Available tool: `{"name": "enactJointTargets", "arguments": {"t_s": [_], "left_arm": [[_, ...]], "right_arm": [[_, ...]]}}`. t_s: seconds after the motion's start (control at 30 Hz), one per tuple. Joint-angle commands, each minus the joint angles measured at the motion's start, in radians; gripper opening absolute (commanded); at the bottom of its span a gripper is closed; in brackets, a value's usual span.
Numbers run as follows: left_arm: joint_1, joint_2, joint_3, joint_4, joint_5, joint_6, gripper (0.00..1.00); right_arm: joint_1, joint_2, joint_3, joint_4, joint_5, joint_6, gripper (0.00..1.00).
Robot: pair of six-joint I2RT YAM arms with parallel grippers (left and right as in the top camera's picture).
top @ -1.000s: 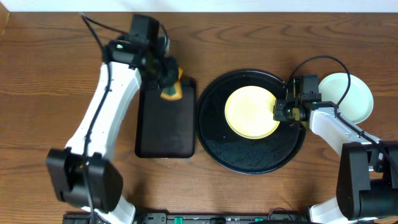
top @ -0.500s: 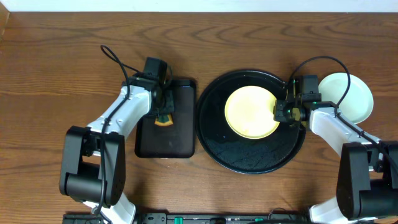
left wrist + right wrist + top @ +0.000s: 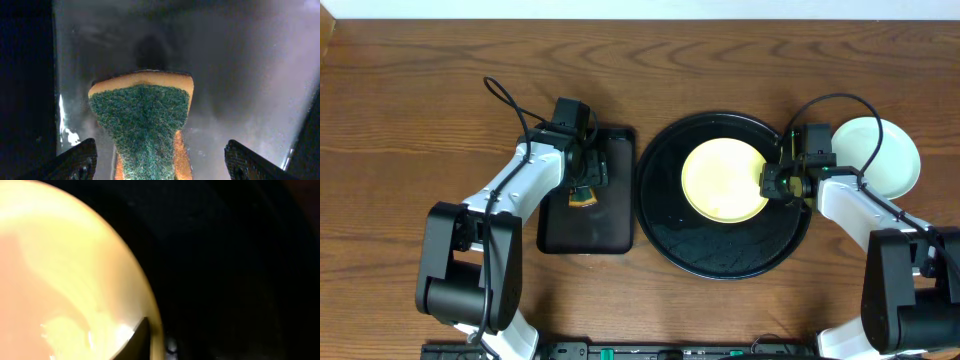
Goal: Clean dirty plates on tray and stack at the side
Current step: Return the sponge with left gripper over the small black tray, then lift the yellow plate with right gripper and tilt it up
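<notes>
A pale yellow plate (image 3: pixel 720 180) lies in the large round black tray (image 3: pixel 720 248). My right gripper (image 3: pixel 772 182) is at the plate's right rim and shut on it. In the right wrist view one dark finger (image 3: pixel 136 339) lies on the inside of the yellow plate (image 3: pixel 65 270); the other finger is hidden below. A pale mint plate (image 3: pixel 882 158) rests on the wooden tabletop right of the tray. My left gripper (image 3: pixel 585 183) stands open over a green-and-orange sponge (image 3: pixel 142 120), its fingers (image 3: pixel 75 162) well apart from the sponge's sides.
The sponge (image 3: pixel 583 197) lies on a smaller rectangular black tray (image 3: pixel 605 228) left of the round tray. Bare brown wood (image 3: pixel 400 120) spreads to the left and along the back. The table's far edge runs along the top.
The left arm came down onto the rectangular tray with the sponge, then its jaws opened wide and let the sponge go. The right gripper has stayed at the yellow plate's rim.
</notes>
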Motion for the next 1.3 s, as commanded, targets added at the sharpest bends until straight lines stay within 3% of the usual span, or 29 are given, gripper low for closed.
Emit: {"name": "enactJointTargets", "arguments": {"t_s": [0.0, 0.37, 0.67, 0.93, 1.27], "left_arm": [[-0.001, -0.003, -0.007, 0.001, -0.016, 0.002, 0.82], [-0.001, -0.003, -0.007, 0.001, -0.016, 0.002, 0.83], [-0.001, -0.003, -0.007, 0.001, -0.016, 0.002, 0.84], [-0.001, -0.003, -0.007, 0.001, -0.016, 0.002, 0.84], [-0.001, -0.003, -0.007, 0.001, -0.016, 0.002, 0.84]], "right_arm": [[0.003, 0.013, -0.021, 0.003, 0.004, -0.001, 0.01], [0.003, -0.112, 0.076, -0.086, 0.021, -0.02, 0.01], [0.048, -0.289, 0.106, -0.164, 0.234, -0.109, 0.01], [0.259, -0.409, 0.11, -0.173, 0.578, -0.167, 0.01], [0.668, -0.406, 0.111, -0.041, 1.289, -0.354, 0.01]]}}
